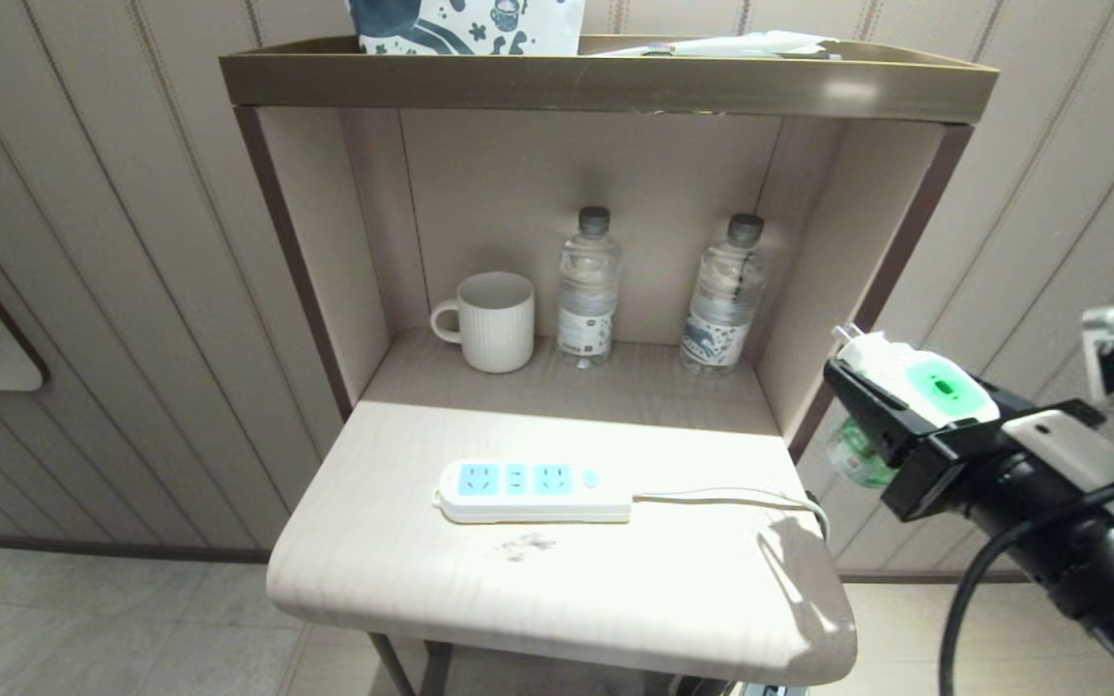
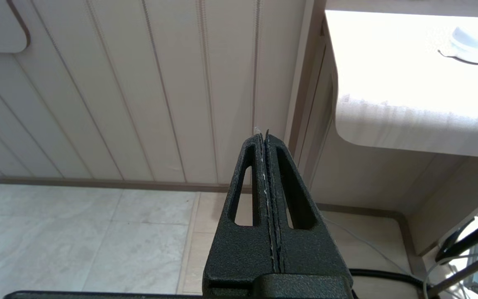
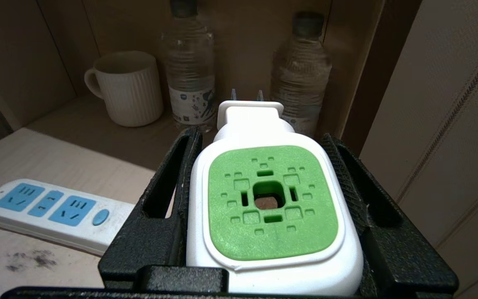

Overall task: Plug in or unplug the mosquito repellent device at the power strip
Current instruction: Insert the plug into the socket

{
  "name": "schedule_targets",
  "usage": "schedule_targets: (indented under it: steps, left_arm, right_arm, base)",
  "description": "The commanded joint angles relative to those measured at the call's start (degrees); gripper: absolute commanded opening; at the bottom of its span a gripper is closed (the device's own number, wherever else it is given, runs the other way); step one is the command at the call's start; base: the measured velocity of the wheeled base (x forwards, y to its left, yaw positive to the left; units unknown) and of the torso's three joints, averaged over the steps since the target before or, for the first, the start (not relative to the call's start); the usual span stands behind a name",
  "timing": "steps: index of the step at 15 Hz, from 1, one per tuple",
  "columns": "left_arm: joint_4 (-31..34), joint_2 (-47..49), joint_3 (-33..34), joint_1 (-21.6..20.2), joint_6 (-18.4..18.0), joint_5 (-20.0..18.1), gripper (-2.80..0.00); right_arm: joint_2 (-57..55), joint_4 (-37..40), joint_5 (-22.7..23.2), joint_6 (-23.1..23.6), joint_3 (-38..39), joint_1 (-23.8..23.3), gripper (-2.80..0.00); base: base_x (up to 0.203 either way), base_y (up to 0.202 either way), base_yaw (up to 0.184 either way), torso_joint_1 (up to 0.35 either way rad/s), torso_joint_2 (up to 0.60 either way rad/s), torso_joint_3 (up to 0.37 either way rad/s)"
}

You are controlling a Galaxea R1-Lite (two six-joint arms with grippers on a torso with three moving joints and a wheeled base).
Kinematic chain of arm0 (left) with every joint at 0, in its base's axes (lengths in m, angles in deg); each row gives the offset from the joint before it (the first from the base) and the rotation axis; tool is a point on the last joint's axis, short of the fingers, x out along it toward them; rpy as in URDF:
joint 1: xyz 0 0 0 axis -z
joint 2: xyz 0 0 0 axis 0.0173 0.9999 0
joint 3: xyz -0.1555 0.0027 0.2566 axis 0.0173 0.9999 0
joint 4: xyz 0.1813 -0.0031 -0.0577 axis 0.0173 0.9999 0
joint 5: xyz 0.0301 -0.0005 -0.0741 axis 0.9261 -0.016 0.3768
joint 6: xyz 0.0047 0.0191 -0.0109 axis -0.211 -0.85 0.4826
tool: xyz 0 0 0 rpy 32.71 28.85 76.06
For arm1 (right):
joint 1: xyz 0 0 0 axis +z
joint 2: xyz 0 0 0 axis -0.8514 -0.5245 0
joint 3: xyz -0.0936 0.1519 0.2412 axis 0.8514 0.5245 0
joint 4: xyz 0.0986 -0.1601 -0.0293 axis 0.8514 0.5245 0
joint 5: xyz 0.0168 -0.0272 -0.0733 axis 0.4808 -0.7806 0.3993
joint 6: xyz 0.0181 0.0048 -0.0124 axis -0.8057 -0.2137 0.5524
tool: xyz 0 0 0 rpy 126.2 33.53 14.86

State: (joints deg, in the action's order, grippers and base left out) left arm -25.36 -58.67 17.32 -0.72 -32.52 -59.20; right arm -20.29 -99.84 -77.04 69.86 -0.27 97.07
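Observation:
My right gripper (image 1: 881, 391) (image 3: 259, 141) is shut on the mosquito repellent device (image 1: 915, 382) (image 3: 270, 211), a white head with a green top. It hangs in the air off the table's right edge, level with the shelf's side wall. Its two metal prongs (image 3: 246, 95) point away from the wrist toward the shelf, and its green bottle (image 1: 857, 459) hangs below the fingers. The power strip (image 1: 530, 490) (image 3: 52, 211) lies flat in the middle of the table, all three blue socket panels bare, apart from the device. My left gripper (image 2: 264, 135) is shut on nothing, low beside the table.
A white ribbed mug (image 1: 491, 321) and two clear water bottles (image 1: 588, 287) (image 1: 723, 295) stand at the back of the shelf niche. The strip's white cord (image 1: 731, 497) runs off the table's right edge. The shelf's right side wall (image 1: 842, 261) is close to the held device.

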Motion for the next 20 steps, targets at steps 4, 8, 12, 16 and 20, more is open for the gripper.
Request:
schedule_targets:
  steps: [4, 8, 12, 16, 20]
  left_arm:
    - [0.0, 0.0, 0.0, 0.0, 0.0, 0.0, -2.8]
    - [0.0, 0.0, 0.0, 0.0, 0.0, 0.0, -2.8]
    - [0.0, 0.1, 0.0, 0.0, 0.0, 0.0, -2.8]
    - [0.0, 0.0, 0.0, 0.0, 0.0, 0.0, -2.8]
    - [0.0, 0.1, 0.0, 0.0, 0.0, 0.0, -2.8]
  right_arm:
    - [17.0, 60.1, 0.2, -4.2, -24.1, 2.3, -2.8]
    - [16.5, 82.5, 1.3, -6.3, -37.4, 2.8, -2.8]
    - [11.4, 99.1, 6.9, -11.1, -50.1, 2.8, -2.8]
    - [2.1, 116.3, 11.7, -15.8, -61.5, 2.3, -2.8]
    - [-2.7, 122.0, 12.3, -16.6, -64.0, 2.3, -2.8]
  base:
    - [0.0, 0.0, 0.0, 0.0, 0.0, 0.0]
    - [0.0, 0.0, 0.0, 0.0, 0.0, 0.0]
    - [0.0, 0.0, 0.0, 0.0, 0.0, 0.0]
    - [0.0, 0.0, 0.0, 0.0, 0.0, 0.0]
    - [0.0, 0.0, 0.0, 0.0, 0.0, 0.0]
